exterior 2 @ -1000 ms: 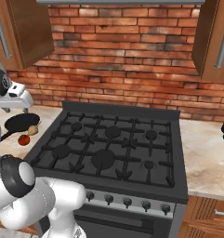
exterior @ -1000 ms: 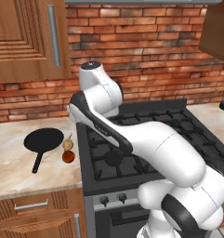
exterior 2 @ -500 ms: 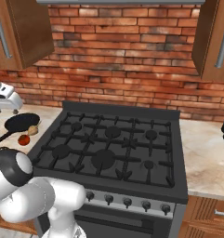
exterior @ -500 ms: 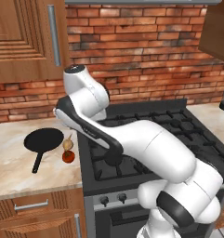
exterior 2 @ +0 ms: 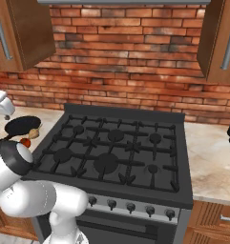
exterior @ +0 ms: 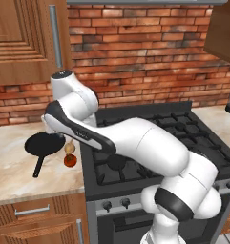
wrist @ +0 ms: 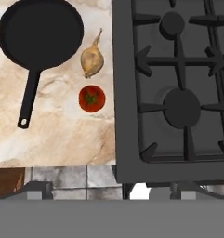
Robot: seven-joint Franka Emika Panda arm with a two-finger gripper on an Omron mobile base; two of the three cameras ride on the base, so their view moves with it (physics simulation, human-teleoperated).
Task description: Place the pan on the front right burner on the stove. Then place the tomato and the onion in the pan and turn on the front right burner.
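In the hand view the pan [wrist: 40, 32], onion [wrist: 92, 60] and tomato [wrist: 92, 98] are seen at upper left on the worktop [wrist: 62, 139], while the hand is held released.

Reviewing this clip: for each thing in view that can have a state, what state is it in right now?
pan: empty, flat on the counter left of the stove, handle free.
onion: loose on the counter beside the pan, not in it.
tomato: loose on the counter, near the onion, apart from it.
stove: grates bare, no flame seen.
gripper: jaws open, holding nothing.
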